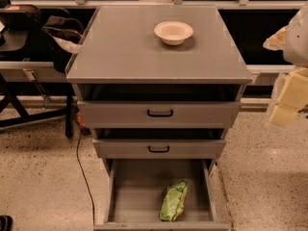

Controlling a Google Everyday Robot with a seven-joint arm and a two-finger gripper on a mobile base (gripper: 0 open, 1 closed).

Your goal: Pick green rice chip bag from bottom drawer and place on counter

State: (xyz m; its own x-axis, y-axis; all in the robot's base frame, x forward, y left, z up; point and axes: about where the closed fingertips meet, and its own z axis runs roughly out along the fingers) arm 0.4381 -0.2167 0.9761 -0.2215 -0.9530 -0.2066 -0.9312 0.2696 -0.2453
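Note:
The green rice chip bag lies flat inside the bottom drawer, which is pulled out, right of its middle and near the front. Above it are two drawers with black handles, and the grey counter tops the cabinet. My gripper hangs at the right edge of the camera view, beside the cabinet and higher than the counter, well apart from the bag and holding nothing I can see.
A cream bowl stands on the counter toward the back right. A black cable trails down the floor left of the cabinet. A black table frame and a dark bag stand at the left.

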